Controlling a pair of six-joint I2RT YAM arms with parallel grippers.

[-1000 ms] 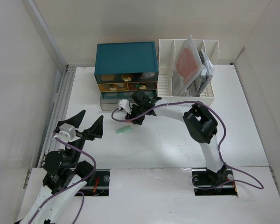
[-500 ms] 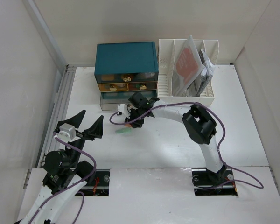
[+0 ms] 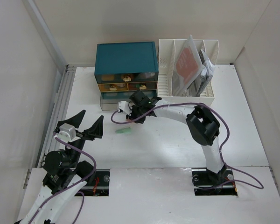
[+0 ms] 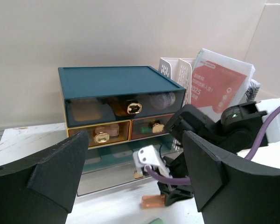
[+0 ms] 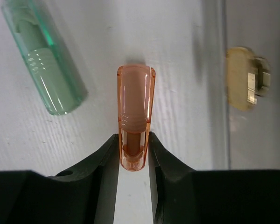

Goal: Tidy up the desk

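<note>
The white desk (image 3: 177,144) holds a teal drawer box (image 3: 126,65) at the back. Its clear bottom drawer (image 3: 113,100) stands pulled out. My right gripper (image 3: 132,116) is low over the desk just in front of that drawer, shut on a translucent orange tube (image 5: 136,112), which the jaws pinch by its near end (image 4: 155,201). A translucent green tube (image 3: 123,131) lies loose on the desk beside it (image 5: 44,65). The drawer's gold knob (image 5: 245,78) is close on the right. My left gripper (image 3: 84,128) is open and empty at the left, facing the box (image 4: 137,179).
A white slotted file rack (image 3: 165,77) holding a red-and-white packet (image 3: 186,65) and dark papers stands right of the drawer box. Three upper drawers with gold knobs (image 4: 134,108) are closed. White walls enclose the desk on three sides.
My right gripper, holding the orange tube, shifted slightly left toward the green tube and then back toward the open drawer. The green tube and my left arm have not moved.
</note>
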